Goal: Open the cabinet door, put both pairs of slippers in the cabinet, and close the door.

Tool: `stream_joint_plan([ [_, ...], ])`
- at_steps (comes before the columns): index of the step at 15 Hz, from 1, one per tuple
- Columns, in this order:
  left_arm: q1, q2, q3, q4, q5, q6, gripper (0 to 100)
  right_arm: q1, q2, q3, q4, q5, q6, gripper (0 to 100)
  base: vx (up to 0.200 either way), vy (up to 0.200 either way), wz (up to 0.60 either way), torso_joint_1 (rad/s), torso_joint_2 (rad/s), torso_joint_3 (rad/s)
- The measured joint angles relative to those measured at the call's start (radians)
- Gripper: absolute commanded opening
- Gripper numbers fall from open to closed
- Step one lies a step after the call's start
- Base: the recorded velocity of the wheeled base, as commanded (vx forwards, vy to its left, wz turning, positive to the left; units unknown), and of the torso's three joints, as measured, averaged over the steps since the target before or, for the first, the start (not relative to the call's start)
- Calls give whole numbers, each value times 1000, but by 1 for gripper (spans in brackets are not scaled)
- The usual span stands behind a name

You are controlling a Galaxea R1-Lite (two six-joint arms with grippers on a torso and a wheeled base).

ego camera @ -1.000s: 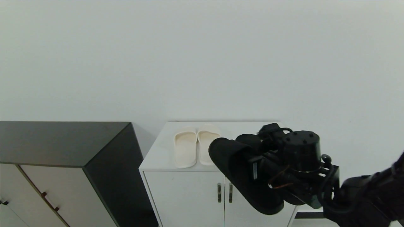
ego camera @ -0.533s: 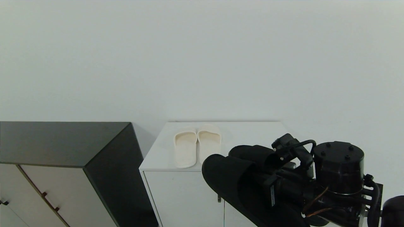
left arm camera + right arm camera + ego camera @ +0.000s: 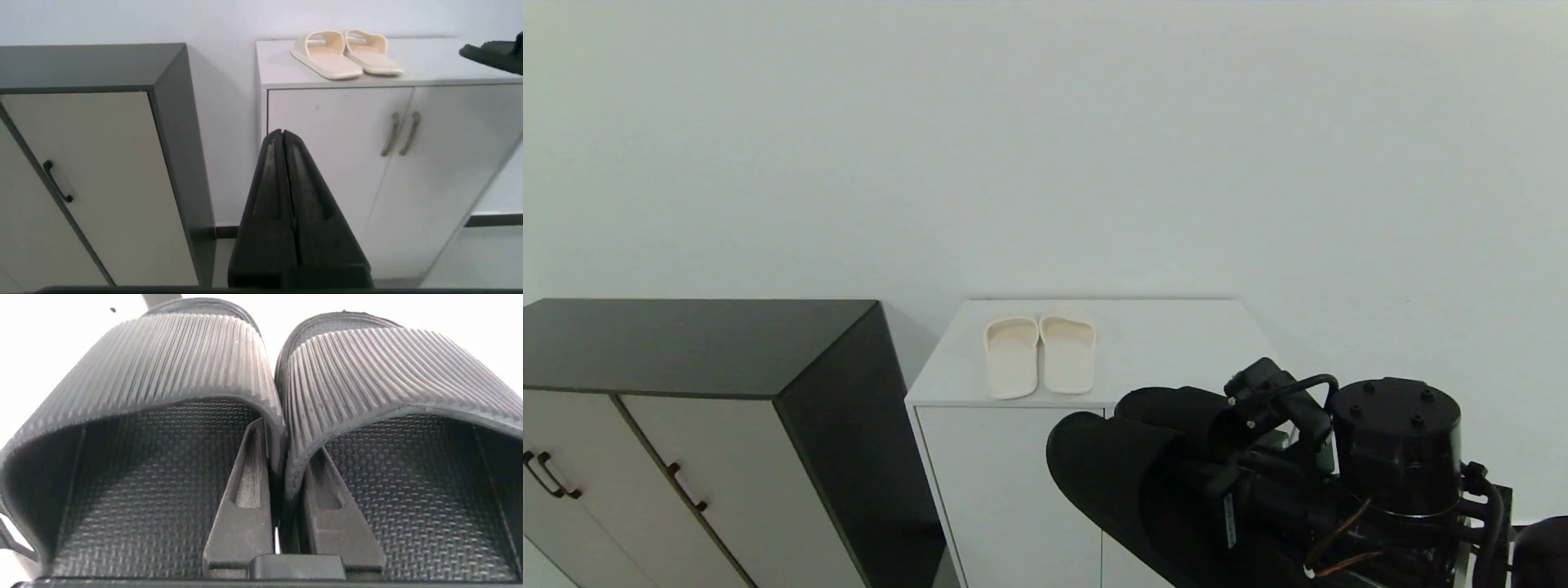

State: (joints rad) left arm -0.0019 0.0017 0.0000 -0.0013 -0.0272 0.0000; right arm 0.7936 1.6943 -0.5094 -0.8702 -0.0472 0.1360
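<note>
The right end effector (image 3: 284,447), clamped on the adjoining strap walls of the black slippers (image 3: 1123,465), should hold them clear of the shut white cabinet (image 3: 1013,482) while the left end effector (image 3: 283,140), closed and empty, opens for a door handle (image 3: 393,134); the cream slippers (image 3: 1040,357) lie on top.

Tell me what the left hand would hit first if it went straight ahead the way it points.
Probably the white cabinet's left door, near its outer edge; the left hand aims there, though depth is unclear.
</note>
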Motion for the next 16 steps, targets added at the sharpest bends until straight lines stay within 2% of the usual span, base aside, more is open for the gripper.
stream_joint_plan([
  [1,0,0,0,0,0,0,0,0,1,4,1,1,0,0,-200,0,0,7,7,7],
  [4,0,0,0,0,0,1,0,2,3,35,-24,39,-7,0,0,0,0,0,0,0],
  [16,0,0,0,0,0,0,0,-4,19,59,-59,47,-16,0,0,0,0,0,0,0],
])
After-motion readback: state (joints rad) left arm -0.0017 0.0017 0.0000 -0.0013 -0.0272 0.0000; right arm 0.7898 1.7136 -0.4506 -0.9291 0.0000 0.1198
